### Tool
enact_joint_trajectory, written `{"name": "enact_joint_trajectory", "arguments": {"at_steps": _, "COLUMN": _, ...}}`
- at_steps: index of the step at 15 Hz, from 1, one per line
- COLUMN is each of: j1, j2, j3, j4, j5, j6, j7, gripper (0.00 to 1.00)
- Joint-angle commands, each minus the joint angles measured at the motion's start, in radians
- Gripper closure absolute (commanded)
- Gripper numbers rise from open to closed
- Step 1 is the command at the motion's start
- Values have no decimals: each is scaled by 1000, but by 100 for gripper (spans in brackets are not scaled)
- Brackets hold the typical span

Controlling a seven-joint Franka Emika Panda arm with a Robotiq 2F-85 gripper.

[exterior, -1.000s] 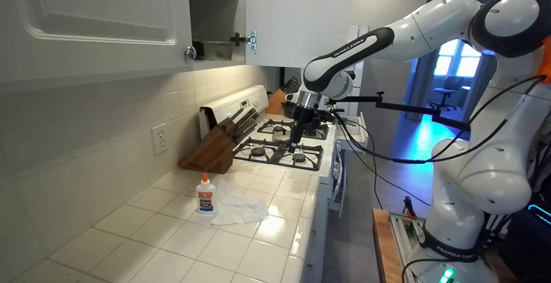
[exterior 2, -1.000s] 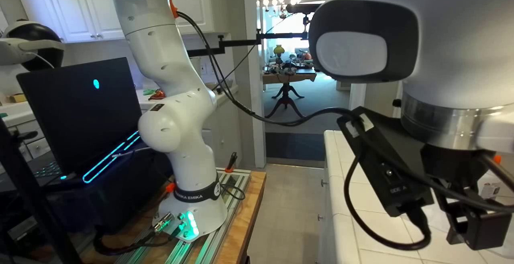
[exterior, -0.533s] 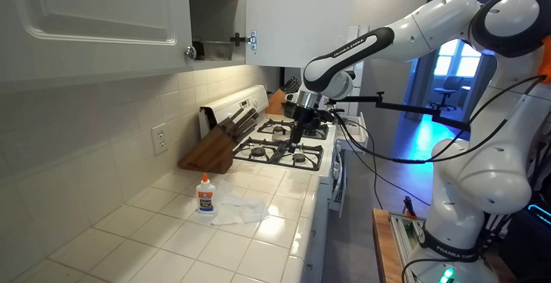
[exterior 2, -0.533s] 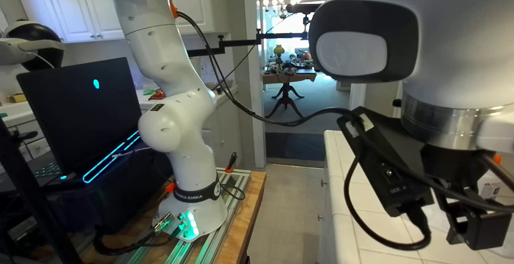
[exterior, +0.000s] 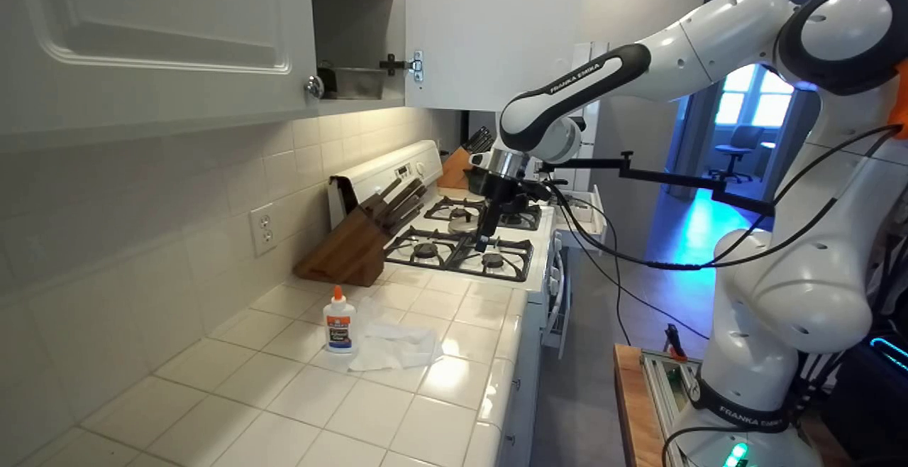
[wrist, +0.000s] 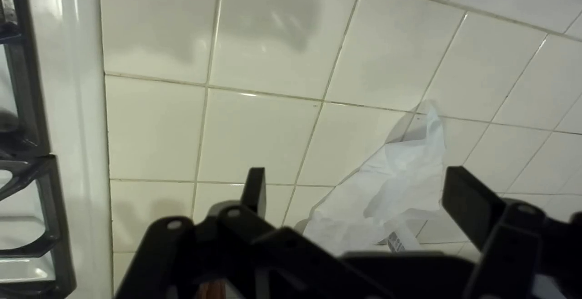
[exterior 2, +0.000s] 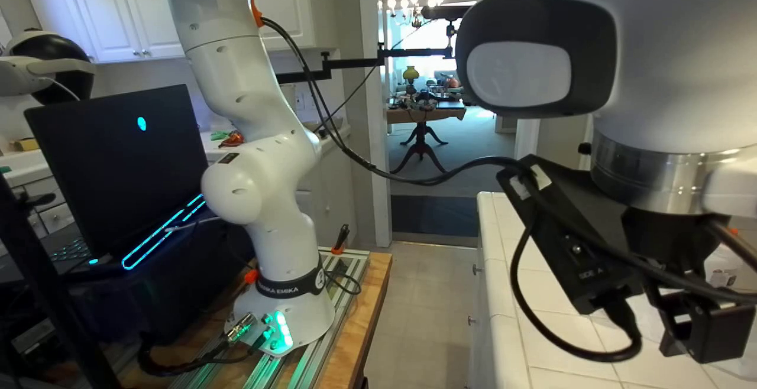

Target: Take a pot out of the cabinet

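In an exterior view there are 1 cabinet (exterior: 351, 30), 2 cabinet doors (exterior: 496, 34), 1 grey metal pot (exterior: 360, 84) in the cabinet, 2 knife blocks (exterior: 344, 250), 1 glue bottle (exterior: 339, 323), 1 stove (exterior: 377, 170) and 1 office chair (exterior: 742, 142). In an exterior view there are 1 laptop (exterior 2: 121, 164), 1 chandelier (exterior 2: 416, 6), 1 yellow-green lamp (exterior 2: 410, 74) and 1 pedestal table (exterior 2: 408, 117). Both exterior views show 1 robot arm (exterior: 809, 268); the wrist view shows 1 gripper (wrist: 357, 185) with 2 fingers (wrist: 473, 203).

Stove (exterior: 443, 261) along far edge of table (exterior: 284, 410), knife block (exterior: 344, 248) at the far corner by the wall (exterior: 170, 254), glue bottle (exterior: 339, 323) just beside crumpled white sheet (exterior: 397, 348).
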State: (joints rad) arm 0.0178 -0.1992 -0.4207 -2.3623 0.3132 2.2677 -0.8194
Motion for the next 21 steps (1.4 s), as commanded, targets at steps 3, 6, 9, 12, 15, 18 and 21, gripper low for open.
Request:
{"name": "enact_joint_trajectory", "arguments": {"at_steps": 3, "j1": -54, "j2": -38, "j3": 114, "j4": -10, "j5": -47, "j6": 13, "j7": -127, "gripper": 0}}
{"name": "enact_joint_trajectory", "arguments": {"at_steps": 6, "j1": -49, "j2": -61, "j3": 151, "j4": -14, "j5": -34, "j6": 77, "j7": -171, "gripper": 0}}
{"name": "enact_joint_trajectory", "arguments": {"at_steps": 9, "j1": -42, "j2": -92, "j3": 173, "j4": -11, "j5": -30, "j6": 150, "j7": -200, "gripper": 0}}
{"name": "enact_joint_trajectory", "arguments": {"at_steps": 12, "j1": -35, "j2": -131, "j3": 186, "j4": 4, "j5": -52, "j6": 193, "j7": -227, "gripper": 0}}
{"name": "enact_joint_trajectory", "arguments": {"at_steps": 15, "j1": -38, "j2": -177, "j3": 200, "j4": 20, "j5": -83, "j6": 186, "j7": -206, "gripper": 0}}
{"name": "enact_joint_trajectory", "arguments": {"at_steps": 18, "j1": -36, "j2": -210, "j3": 206, "j4": 54, "j5": -104, "j6": 181, "j7": -183, "gripper": 0}}
{"name": "enact_joint_trajectory", "arguments": {"at_steps": 21, "j1": -30, "j2": -230, "j3": 206, "j4": 110, "j5": -116, "j6": 160, "j7": -166, "gripper": 0}}
